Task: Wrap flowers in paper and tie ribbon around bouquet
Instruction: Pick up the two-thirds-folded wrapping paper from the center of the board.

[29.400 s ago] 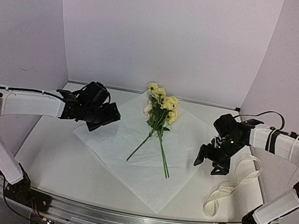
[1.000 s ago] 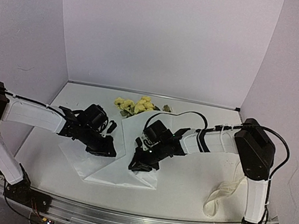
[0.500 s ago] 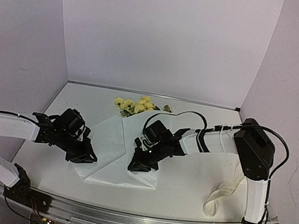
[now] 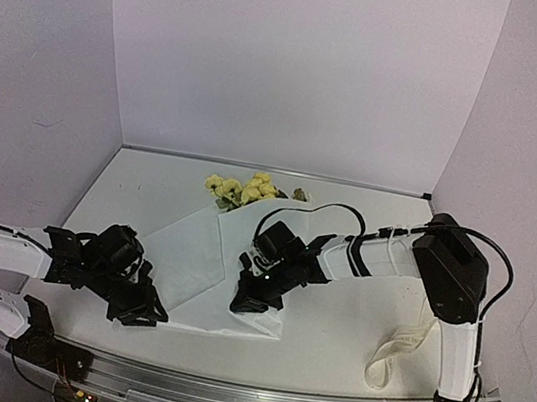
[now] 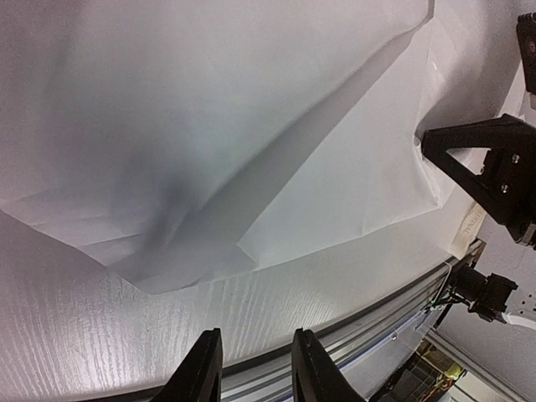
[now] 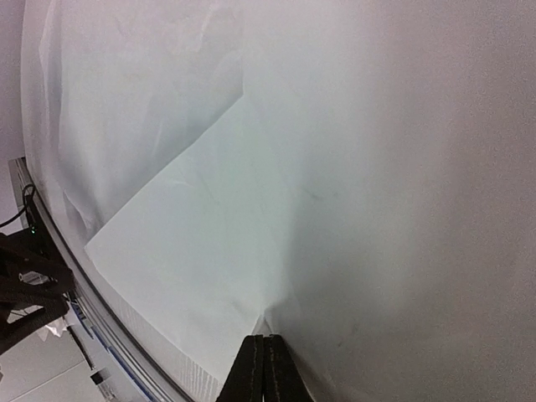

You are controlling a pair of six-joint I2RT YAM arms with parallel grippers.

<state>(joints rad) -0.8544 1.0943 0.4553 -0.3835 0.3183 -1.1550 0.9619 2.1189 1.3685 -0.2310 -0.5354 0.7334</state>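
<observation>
The paper [image 4: 195,251], thin, matt and white, lies folded into a broad wedge with sharp diagonal creases on the table [image 5: 75,335], whose white surface shows a fine wood grain. The flowers [image 4: 240,189] (only the ruffled, pale yellow heads show) poke out at its far edge. The right gripper [image 6: 264,339], its black fingers pressed together, pinches a small pucker of the paper near its near edge. The left gripper [image 5: 255,339] is slightly spread just beside the paper's near left corner, holding nothing. The ribbon [image 4: 408,348], a limp cream loop, lies well apart on the right.
</observation>
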